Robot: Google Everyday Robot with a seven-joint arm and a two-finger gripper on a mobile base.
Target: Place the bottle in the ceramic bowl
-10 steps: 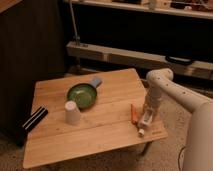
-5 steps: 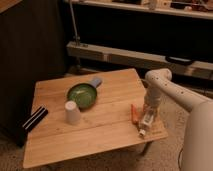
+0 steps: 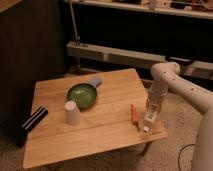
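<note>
The small white bottle (image 3: 148, 121) is above the right front edge of the wooden table (image 3: 100, 135), its cap end toward the front. My gripper (image 3: 151, 109) points down right over the bottle's far end, holding it off the table. The ceramic bowl (image 3: 81, 95), green inside with a darker rim, sits left of the table's middle, well to the left of the gripper. It has nothing in it.
A thin orange stick (image 3: 134, 114) lies just left of the bottle. A white upside-down cup (image 3: 72, 112) stands in front of the bowl. A blue-grey object (image 3: 95, 82) lies behind the bowl. A black flat object (image 3: 34, 119) sits at the table's left edge.
The arm and gripper have stayed over the bottle at the table's right edge but have risen a little. The bottle has moved up with them; nothing else has moved.
</note>
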